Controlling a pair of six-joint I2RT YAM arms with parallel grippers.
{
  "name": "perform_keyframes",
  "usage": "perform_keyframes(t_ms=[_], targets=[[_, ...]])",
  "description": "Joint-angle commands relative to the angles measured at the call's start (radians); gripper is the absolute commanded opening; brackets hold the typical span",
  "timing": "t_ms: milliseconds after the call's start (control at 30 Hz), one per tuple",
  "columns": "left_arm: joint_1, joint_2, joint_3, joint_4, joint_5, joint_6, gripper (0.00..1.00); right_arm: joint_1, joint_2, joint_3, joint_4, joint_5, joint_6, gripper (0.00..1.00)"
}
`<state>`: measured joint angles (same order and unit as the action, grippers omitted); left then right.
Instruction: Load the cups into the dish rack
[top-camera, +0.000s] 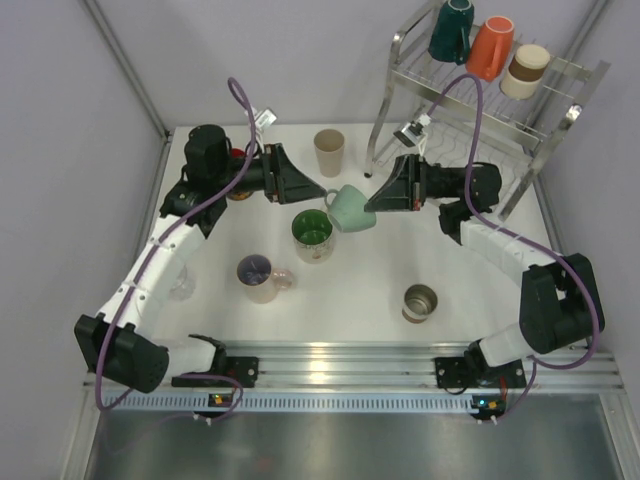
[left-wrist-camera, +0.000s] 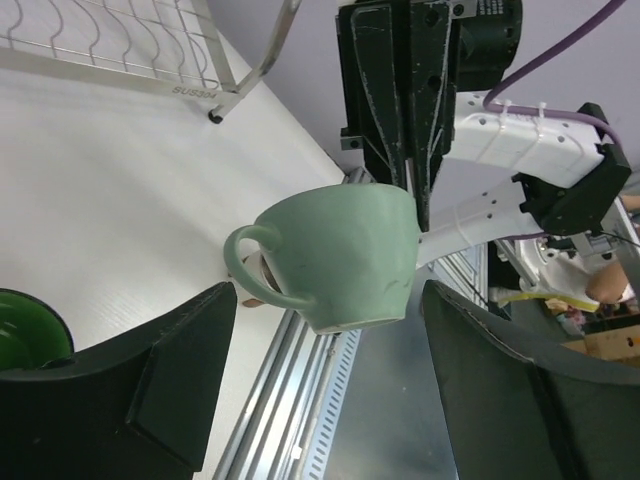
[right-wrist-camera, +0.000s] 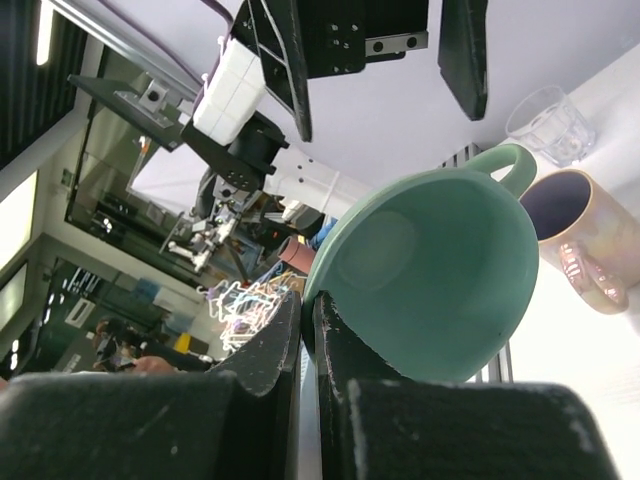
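Observation:
My right gripper (top-camera: 371, 206) is shut on the rim of the mint cup (top-camera: 352, 209) and holds it in the air over the table's middle, its handle toward the left arm. In the right wrist view the fingers (right-wrist-camera: 345, 350) pinch the rim of the mint cup (right-wrist-camera: 430, 270). My left gripper (top-camera: 318, 191) is open and empty, with the mint cup (left-wrist-camera: 340, 255) just beyond its spread fingers (left-wrist-camera: 170, 380), not touching. The dish rack (top-camera: 560, 112) stands at the back right with a dark teal cup (top-camera: 452, 30), an orange cup (top-camera: 490, 47) and a white-and-brown cup (top-camera: 525, 70) on its top tier.
On the table stand a beige cup (top-camera: 329, 152), a green-lined cup (top-camera: 313, 235), a pinkish mug (top-camera: 262, 277), a steel cup (top-camera: 420, 302) and a clear glass (top-camera: 180, 283). A red cup (top-camera: 238, 155) is mostly hidden behind the left arm. Walls close in both sides.

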<state>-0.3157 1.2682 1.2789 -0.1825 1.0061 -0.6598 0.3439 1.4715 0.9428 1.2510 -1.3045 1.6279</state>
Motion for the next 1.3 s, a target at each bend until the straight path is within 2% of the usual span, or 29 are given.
perform_keyframes(t_ms=[0,133,200,233,300,367,433,533,633,767,900,1267], targets=[[0.004,-0.027,0.045,-0.081,-0.046,0.162,0.81,0.004,-0.037,0.047,0.458,0.043,0.032,0.0],[0.003,-0.111,-0.022,-0.081,-0.112,0.428,0.8,0.001,-0.04,0.07,0.456,0.083,0.099,0.0],[0.004,-0.171,-0.07,0.004,-0.17,0.544,0.83,-0.003,-0.046,0.076,0.456,0.103,0.14,0.0],[0.004,-0.191,-0.117,0.024,-0.182,0.649,0.83,-0.005,-0.045,0.08,0.456,0.117,0.154,0.0],[0.003,-0.251,-0.176,0.145,-0.239,0.722,0.86,-0.006,-0.042,0.085,0.456,0.132,0.202,0.0],[0.004,-0.276,-0.237,0.208,-0.227,0.83,0.85,-0.006,-0.039,0.09,0.456,0.154,0.239,0.0],[0.003,-0.302,-0.289,0.274,-0.149,0.975,0.84,-0.006,-0.037,0.091,0.458,0.172,0.289,0.0],[0.001,-0.337,-0.397,0.443,-0.135,1.074,0.81,-0.008,-0.037,0.1,0.456,0.197,0.363,0.0],[-0.006,-0.339,-0.46,0.56,-0.119,1.104,0.77,-0.005,-0.027,0.102,0.458,0.232,0.432,0.0],[-0.046,-0.311,-0.454,0.563,-0.142,1.177,0.74,0.015,-0.011,0.113,0.458,0.234,0.481,0.0],[-0.063,-0.288,-0.44,0.621,-0.092,1.148,0.73,0.033,0.013,0.106,0.456,0.228,0.494,0.0],[-0.117,-0.231,-0.368,0.624,-0.012,1.138,0.68,0.076,0.055,0.109,0.458,0.229,0.498,0.0]])
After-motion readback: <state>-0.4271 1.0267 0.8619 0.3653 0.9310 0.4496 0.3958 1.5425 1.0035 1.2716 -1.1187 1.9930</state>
